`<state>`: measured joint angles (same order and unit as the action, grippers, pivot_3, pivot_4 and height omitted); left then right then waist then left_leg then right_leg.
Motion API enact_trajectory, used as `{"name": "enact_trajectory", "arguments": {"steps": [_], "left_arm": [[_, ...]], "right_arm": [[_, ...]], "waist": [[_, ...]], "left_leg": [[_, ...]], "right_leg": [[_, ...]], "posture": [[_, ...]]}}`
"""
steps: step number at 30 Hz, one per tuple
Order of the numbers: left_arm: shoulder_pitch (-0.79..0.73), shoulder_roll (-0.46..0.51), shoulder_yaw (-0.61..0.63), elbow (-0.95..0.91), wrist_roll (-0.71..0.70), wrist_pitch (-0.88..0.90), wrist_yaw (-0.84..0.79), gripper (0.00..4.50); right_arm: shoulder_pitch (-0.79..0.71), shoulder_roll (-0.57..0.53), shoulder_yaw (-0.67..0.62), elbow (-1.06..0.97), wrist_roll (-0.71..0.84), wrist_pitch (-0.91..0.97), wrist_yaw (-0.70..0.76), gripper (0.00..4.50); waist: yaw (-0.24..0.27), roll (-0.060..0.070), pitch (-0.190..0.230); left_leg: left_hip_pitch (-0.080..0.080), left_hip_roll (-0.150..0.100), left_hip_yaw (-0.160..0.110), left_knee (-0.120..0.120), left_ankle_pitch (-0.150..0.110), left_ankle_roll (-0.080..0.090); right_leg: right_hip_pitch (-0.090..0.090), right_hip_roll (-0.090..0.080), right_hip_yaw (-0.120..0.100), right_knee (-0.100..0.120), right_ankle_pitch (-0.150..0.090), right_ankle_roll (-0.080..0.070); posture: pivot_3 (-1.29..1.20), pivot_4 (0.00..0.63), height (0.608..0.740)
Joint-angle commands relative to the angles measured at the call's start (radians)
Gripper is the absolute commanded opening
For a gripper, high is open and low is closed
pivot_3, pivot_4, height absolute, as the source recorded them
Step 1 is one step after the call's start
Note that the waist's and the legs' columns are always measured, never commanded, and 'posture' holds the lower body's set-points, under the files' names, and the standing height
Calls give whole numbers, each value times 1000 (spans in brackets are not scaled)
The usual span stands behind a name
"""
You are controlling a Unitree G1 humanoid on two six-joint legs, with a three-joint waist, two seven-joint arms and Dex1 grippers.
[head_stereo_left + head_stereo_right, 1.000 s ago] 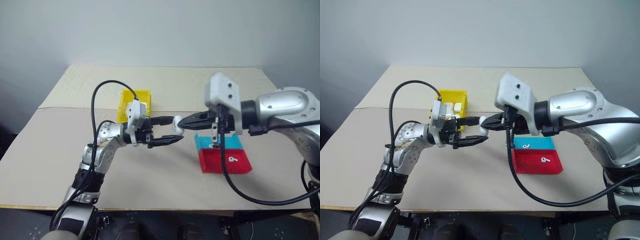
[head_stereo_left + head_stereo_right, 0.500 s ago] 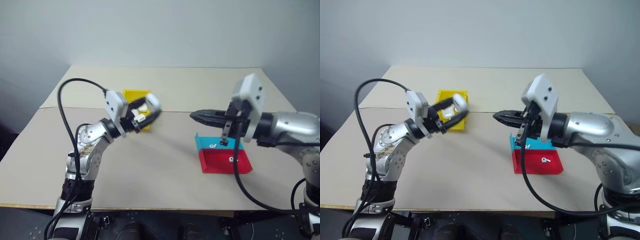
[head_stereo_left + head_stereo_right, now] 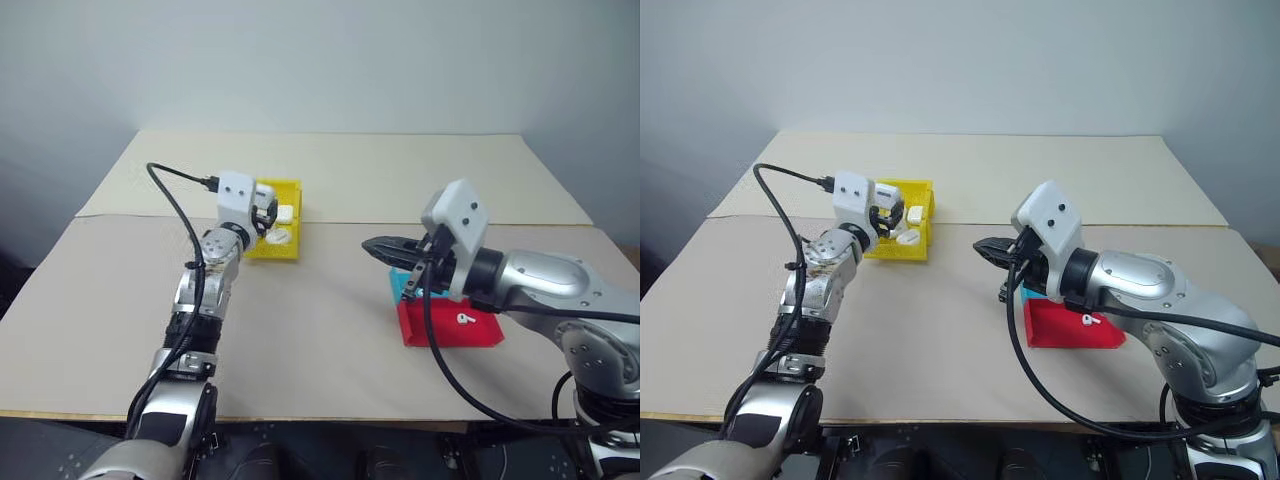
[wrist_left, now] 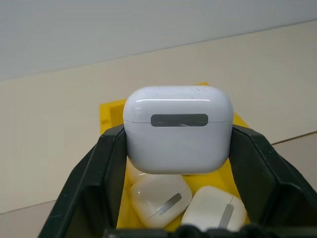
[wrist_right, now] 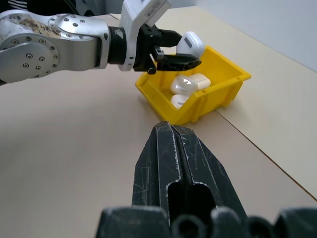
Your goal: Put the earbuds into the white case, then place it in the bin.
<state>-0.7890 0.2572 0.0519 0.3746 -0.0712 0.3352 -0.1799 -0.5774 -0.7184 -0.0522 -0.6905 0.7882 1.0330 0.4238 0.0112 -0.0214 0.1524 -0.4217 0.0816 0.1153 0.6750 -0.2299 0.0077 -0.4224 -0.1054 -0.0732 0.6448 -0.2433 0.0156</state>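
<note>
My left gripper [image 4: 178,131] reaches level over the yellow bin [image 3: 285,185] and is shut on the white case [image 4: 178,144]. The closed case sits between its two black fingers, above the bin's inside. From the right wrist view the case [image 5: 190,43] hangs at the fingertips over the bin [image 5: 208,106]. My right gripper [image 3: 368,246] is shut and empty, hovering above the table just left of the trays. One of the earbuds [image 3: 465,319] lies in the red tray [image 3: 440,335].
Three more white cases [image 4: 158,198] [image 4: 213,210] lie inside the bin. A teal tray [image 3: 403,287] stands behind the red tray, partly covered by my right arm. A seam crosses the tan table [image 3: 330,330] beneath the bin.
The two grippers met at the case mid-table; then my left arm swung left and back, carrying the case over the bin. My right gripper stayed shut, pulled right and sank a little.
</note>
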Motion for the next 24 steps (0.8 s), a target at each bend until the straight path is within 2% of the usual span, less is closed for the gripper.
{"name": "enact_trajectory", "arguments": {"steps": [1, 4, 8, 11, 13, 17, 20, 24], "left_arm": [[-4, 9, 0, -25, 11, -101, -19, 4464], [28, 6, 40, -95, -47, -102, -41, 4464], [158, 82, 85, -301, -148, -51, -172, 4464], [256, 177, 85, -459, -188, 56, -254, 4464], [363, 274, 117, -605, -280, 131, -370, 4464], [608, 475, 286, -884, -529, 281, -578, 4464], [724, 542, 412, -970, -660, 350, -629, 4464], [836, 586, 519, -1028, -723, 370, -663, 4464]], "right_arm": [[14, -2, -42, -40, 15, -5, -10, 0], [29, -6, -43, -47, 25, -7, -8, 0], [58, -11, -36, -47, 18, -34, 8, 0], [100, -36, -25, -56, -13, -71, 48, 0], [164, -68, -3, -66, -66, -134, 99, 0], [320, -84, 37, -20, -209, -339, 187, 0], [377, -93, 14, -11, -235, -416, 248, 0], [398, -103, -42, -7, -192, -441, 319, 0]], "waist": [[0, 0, 0], [0, 0, 0], [-10, 0, 0], [-10, 0, 0], [-11, 0, 0], [-15, -1, 0], [-10, -1, 0], [-6, -1, 0]], "left_leg": [[0, 0, 0, 0, 0, 0], [0, 0, 0, 0, 0, 0], [0, 1, 0, -1, 0, 0], [1, 1, 0, -1, 0, 0], [1, 1, 0, -1, 0, 0], [1, 1, 0, -2, 0, 0], [3, 1, -1, -2, 0, -1], [11, 1, -1, -7, 0, -1]], "right_leg": [[0, 0, 0, 0, 0, 0], [0, 0, 0, 0, 0, 0], [0, 0, 1, 1, 0, 0], [-1, 0, 1, 1, 0, 0], [-1, 0, 1, 1, 0, 0], [0, 0, 2, -1, 0, 0], [0, -1, 2, 1, -1, 1], [3, -1, 4, 1, -1, 0]], "posture": [[0, 150, 740], [0, 150, 740], [0, 150, 740], [0, 150, 740], [0, 150, 740], [0, 150, 740], [0, 150, 740], [0, 150, 740]]}}
